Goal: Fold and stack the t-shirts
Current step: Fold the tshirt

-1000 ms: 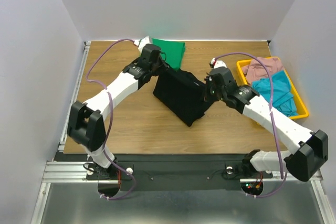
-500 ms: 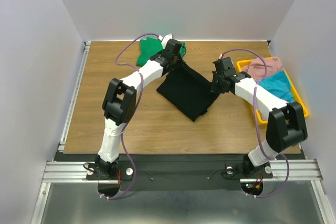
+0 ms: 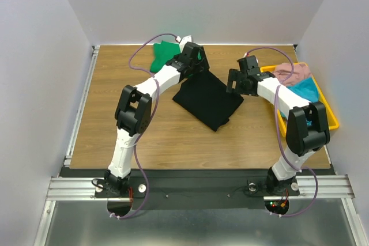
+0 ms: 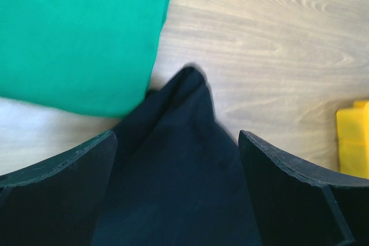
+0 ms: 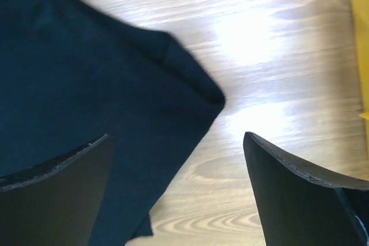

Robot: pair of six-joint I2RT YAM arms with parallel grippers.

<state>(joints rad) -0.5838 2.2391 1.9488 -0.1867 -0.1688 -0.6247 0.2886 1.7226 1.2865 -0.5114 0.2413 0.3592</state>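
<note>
Here the black shirt (image 3: pixel 207 101) lies folded as a tilted rectangle at the centre of the tabletop (image 3: pixel 115 102), flat, with neither arm gripping it. The left pincer (image 3: pixel 198 64) hangs over its upper corner, fingers spread wide and holding nothing. In the left wrist view that corner pokes up between the two fingers (image 4: pixel 69 188), just beside the edge of the green shirt (image 4: pixel 75 33). From above, the green shirt (image 3: pixel 163 57) sits at the upper middle of the frame by the tabletop's back edge, partly hidden under the left arm's wrist. The right pincer (image 3: pixel 233 82) stands over the black shirt's right corner, also wide and empty. Its wrist view shows that corner lying on bare wood between the fingers (image 5: pixel 52 194). At the right of the frame a yellow bin (image 3: pixel 331 120) rests on the tabletop, holding pink cloth (image 3: pixel 291 73) and teal cloth (image 3: pixel 308 90). The right forearm crosses over its left side. Purple cables (image 3: pixel 135 56) loop off both arms.
</note>
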